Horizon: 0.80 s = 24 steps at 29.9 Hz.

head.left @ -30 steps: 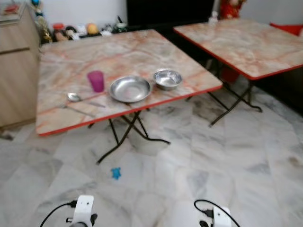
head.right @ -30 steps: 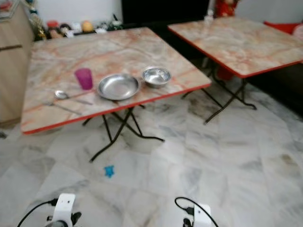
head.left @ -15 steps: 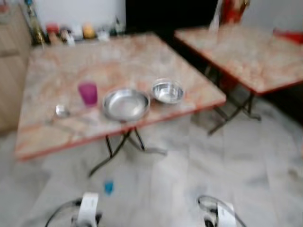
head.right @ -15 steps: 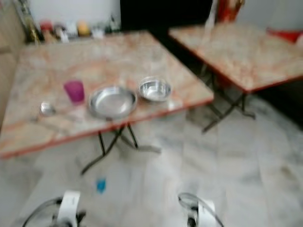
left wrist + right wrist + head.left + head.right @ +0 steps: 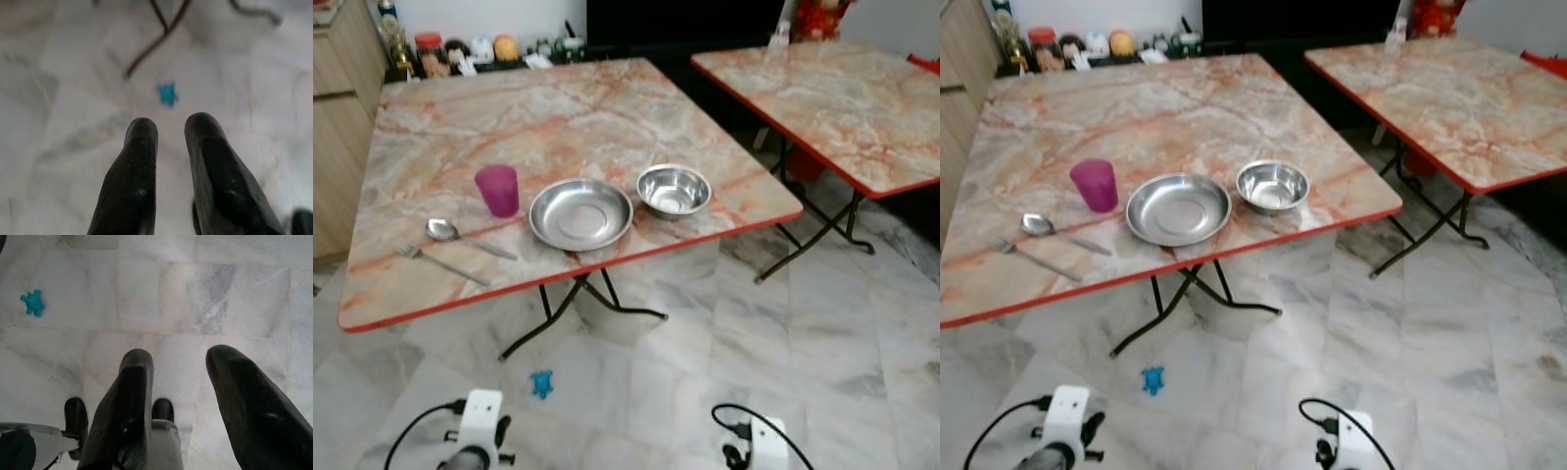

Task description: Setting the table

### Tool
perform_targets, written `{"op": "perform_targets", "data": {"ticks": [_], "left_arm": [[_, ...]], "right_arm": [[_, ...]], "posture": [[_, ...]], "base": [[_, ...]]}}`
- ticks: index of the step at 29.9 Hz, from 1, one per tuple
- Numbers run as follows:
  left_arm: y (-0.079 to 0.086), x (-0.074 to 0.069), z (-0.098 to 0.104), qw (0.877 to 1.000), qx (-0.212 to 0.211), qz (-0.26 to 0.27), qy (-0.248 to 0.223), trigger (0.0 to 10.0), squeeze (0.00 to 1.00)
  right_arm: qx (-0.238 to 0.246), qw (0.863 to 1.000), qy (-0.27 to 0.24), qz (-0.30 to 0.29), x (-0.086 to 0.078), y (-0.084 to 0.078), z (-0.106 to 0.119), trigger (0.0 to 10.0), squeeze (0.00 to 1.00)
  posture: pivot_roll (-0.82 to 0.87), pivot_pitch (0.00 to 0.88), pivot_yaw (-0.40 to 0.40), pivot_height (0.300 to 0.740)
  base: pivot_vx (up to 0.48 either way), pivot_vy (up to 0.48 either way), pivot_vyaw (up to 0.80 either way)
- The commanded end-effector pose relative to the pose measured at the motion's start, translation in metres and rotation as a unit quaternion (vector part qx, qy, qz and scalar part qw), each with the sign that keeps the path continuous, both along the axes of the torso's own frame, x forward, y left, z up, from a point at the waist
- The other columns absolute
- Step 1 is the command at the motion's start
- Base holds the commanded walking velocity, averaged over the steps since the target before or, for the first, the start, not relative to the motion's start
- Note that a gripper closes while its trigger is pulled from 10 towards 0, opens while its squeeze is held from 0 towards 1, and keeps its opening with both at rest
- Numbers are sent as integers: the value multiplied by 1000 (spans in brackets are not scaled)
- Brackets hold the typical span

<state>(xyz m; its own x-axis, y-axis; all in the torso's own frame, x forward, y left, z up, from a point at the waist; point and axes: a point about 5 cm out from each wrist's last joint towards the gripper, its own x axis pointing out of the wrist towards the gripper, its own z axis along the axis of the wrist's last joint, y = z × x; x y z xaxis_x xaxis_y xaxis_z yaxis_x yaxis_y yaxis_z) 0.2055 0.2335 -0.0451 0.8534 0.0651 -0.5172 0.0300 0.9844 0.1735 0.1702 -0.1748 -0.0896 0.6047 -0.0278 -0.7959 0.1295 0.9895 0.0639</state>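
A marble-patterned folding table (image 5: 558, 108) with a red edge stands ahead of me. Along its near side lie a fork (image 5: 435, 262), a spoon (image 5: 445, 231), a purple cup (image 5: 497, 189), a shallow steel plate (image 5: 580, 212) and a small steel bowl (image 5: 674, 189), in a row from left to right. Both arms hang low over the floor, short of the table. My left gripper (image 5: 171, 125) is open with a narrow gap and holds nothing. My right gripper (image 5: 178, 357) is open wider, also holding nothing.
A second table of the same kind (image 5: 842, 88) stands to the right across a narrow gap. A wooden cabinet (image 5: 337, 108) is at the left, and jars line a low shelf (image 5: 470, 49) behind. A small blue toy (image 5: 541, 384) lies on the marble floor near the black table legs (image 5: 573, 304).
The whole picture has shifted and sharpened after a blur, so the camera moved; the table now sits a little nearer. The things on the table keep their places. Both arms still hang low.
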Motion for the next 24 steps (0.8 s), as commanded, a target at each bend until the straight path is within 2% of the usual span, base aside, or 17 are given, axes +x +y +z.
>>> {"op": "perform_targets", "data": {"ticks": [1, 3, 7, 9, 13, 16, 18, 20, 21, 23, 24], "left_arm": [[3, 3, 8, 999, 0, -8, -35, 10000, 0], [8, 0, 25, 994, 8, -39, -98, 10000, 0], [10, -4, 40, 989, 11, -59, -137, 10000, 0], [9, -12, 59, 981, 24, -86, -175, 10000, 0], [8, -24, 90, 969, 24, -85, -232, 10000, 0], [3, -27, 121, 954, 40, -85, -286, 10000, 0], [-2, -19, 140, 944, 35, -60, -322, 10000, 0], [-13, -5, 160, 933, 27, -56, -356, 10000, 0], [-26, 13, 176, 922, 13, -65, -381, 10000, 0], [-31, 20, 181, 919, 7, -70, -388, 10000, 0], [-39, 34, 189, 913, -12, -76, -400, 10000, 0]], "right_arm": [[-6, 1000, 6, 2, -4, -4, -1, 10000, 0], [-6, 1000, 6, 5, -4, -4, -1, 10000, 0], [-7, 1000, 6, 7, -3, -5, -1, 10000, 0], [-8, 1000, 6, 11, -3, -5, -1, 10000, 0], [-9, 1000, 4, 13, -2, -5, 0, 10000, 0], [-11, 1000, 2, 15, -1, -7, 0, 10000, 0], [-13, 1000, 2, 16, 0, -8, 1, 10000, 0], [-15, 1000, 2, 24, 1, -7, 1, 10000, 0], [-15, 1000, 1, 27, 2, -5, 1, 10000, 0], [-14, 1000, 1, 27, 2, -4, 1, 10000, 0], [-12, 1000, 0, 24, 3, -2, 1, 10000, 0]], "posture": [[145, 41, -52, 740], [154, 42, -55, 740], [163, 41, -58, 740], [163, 38, -60, 740], [170, 39, -65, 740], [184, 47, -80, 740], [196, 49, -91, 740], [202, 47, -99, 740], [197, 43, -99, 740], [195, 42, -98, 740], [187, 34, -96, 740]], "base": [[0, 0, 0], [0, 0, 0], [0, 0, 0], [0, 0, 0], [0, 0, 0], [0, 0, 0], [0, 0, 0], [0, 0, 0], [0, 0, 0], [0, 0, 0], [0, 0, 0]]}}
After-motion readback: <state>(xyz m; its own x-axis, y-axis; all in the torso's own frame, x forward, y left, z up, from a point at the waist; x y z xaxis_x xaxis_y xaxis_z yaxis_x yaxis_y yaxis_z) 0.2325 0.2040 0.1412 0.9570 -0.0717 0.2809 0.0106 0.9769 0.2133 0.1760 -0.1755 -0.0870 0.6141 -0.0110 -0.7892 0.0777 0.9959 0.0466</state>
